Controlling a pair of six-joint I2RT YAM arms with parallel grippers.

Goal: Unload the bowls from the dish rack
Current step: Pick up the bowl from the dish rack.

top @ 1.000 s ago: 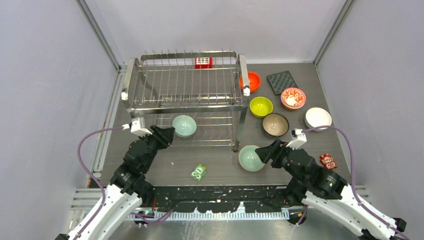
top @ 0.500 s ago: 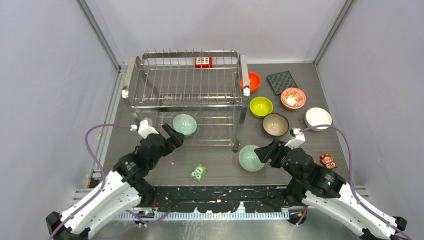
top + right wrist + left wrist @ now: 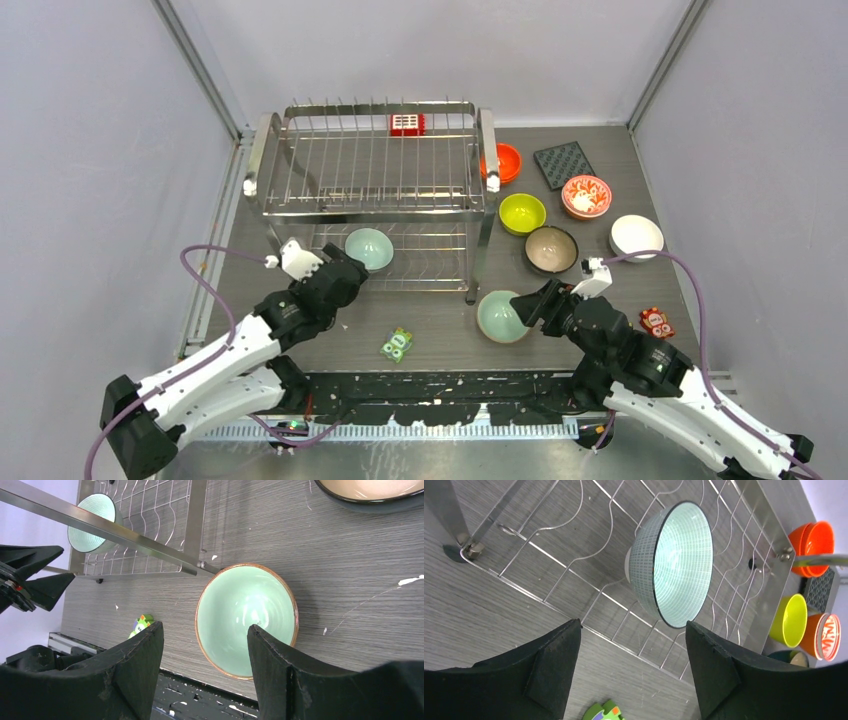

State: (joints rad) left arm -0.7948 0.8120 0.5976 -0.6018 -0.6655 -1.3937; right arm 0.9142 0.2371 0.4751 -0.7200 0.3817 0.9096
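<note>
The steel wire dish rack (image 3: 370,190) stands at the back left of the table. One pale teal bowl (image 3: 368,250) rests on its lower tier, tilted on its side (image 3: 672,562). My left gripper (image 3: 350,272) is open just in front of the rack's front edge, a little short of that bowl (image 3: 631,627). A pale green bowl with a brown rim (image 3: 502,316) sits upright on the table by the rack's front right leg. My right gripper (image 3: 530,303) hangs open at its right side, holding nothing (image 3: 205,627).
Right of the rack stand an orange bowl (image 3: 503,163), a yellow-green one (image 3: 522,213), a dark one (image 3: 551,250), a red-flowered one (image 3: 586,196) and a white one (image 3: 636,236). A dark mat (image 3: 564,163) lies behind them. Small toys lie at the front, one green (image 3: 397,345) and one red (image 3: 657,322).
My left gripper has opened and moved down at the rack's front toward the teal bowl. The rack's left side has settled slightly. The right arm has stayed still.
</note>
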